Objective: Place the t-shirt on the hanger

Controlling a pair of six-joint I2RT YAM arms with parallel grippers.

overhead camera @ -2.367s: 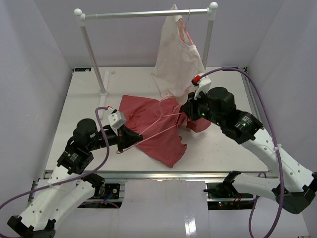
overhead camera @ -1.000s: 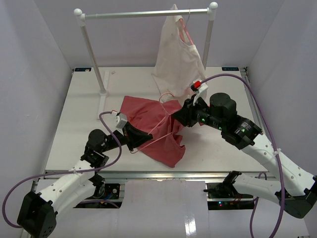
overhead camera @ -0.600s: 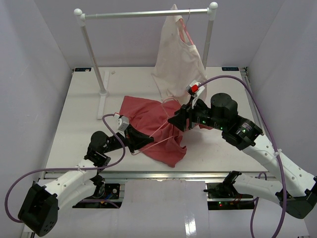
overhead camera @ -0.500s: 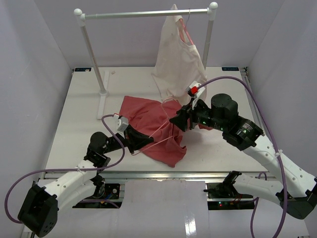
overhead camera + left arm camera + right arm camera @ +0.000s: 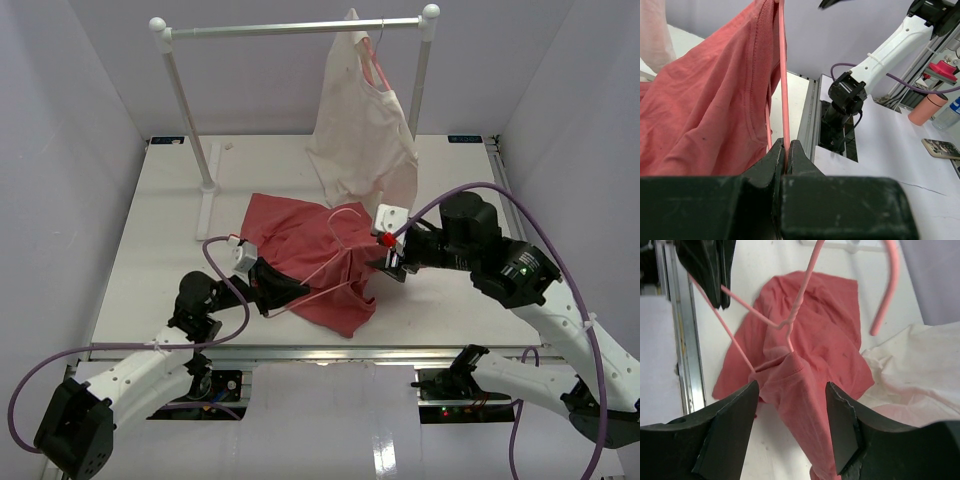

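Robotics lab, white enclosure walls [image 5: 70, 150], aluminium-framed table [image 5: 165, 230], workbench [image 5: 890, 170] alongside

1. Top view: bright, even, diffuse light; bench [image 5: 150, 250] reads near white.
2. Shadows are soft and faint, tight under the t-shirt [image 5: 290, 225] near edge.
3. Left wrist: left hand [image 5: 785, 145] below the t-shirt is dark and soft; t-shirt weave and hanger [image 5: 783, 75] wire are sharp.
4. Right wrist: right hand [image 5: 791, 387] fingers flanking the t-shirt are dark and blurred; the t-shirt is in focus.

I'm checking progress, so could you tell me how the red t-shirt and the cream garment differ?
The red t-shirt lies bunched on the table, the cream garment hangs from the rail. The t-shirt is only partly on the pink hanger; the cream garment is fully hung. Both are soft cloth.
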